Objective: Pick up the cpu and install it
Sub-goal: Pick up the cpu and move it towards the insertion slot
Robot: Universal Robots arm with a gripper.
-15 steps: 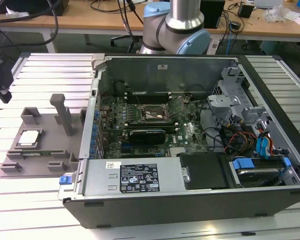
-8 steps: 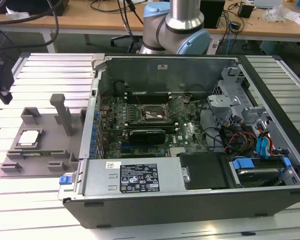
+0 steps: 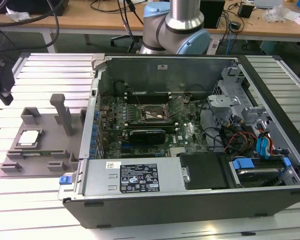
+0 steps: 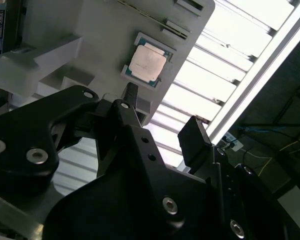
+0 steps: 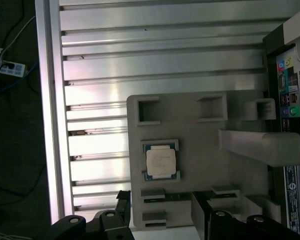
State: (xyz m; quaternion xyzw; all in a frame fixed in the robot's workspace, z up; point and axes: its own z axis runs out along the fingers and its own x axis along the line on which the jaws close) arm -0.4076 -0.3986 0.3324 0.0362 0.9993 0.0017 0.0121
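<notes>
Silvery square cpu [image 3: 29,138] lies flat in a pocket of the grey plastic tray [image 3: 45,125], beside the open computer case [image 3: 190,195].
In the first wrist view the black gripper [image 5: 161,197] hangs near the tray, its two blocky fingers spread apart with nothing between them, apart from the cpu. They hide part of the tray's edge. The ribbed metal table [image 3: 40,75] shines.

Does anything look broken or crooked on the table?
Nothing stands out. The cpu lies flat and square in its pocket on the grey tray. The computer case lies open on its side beside the tray, with nothing spilled around it.
</notes>
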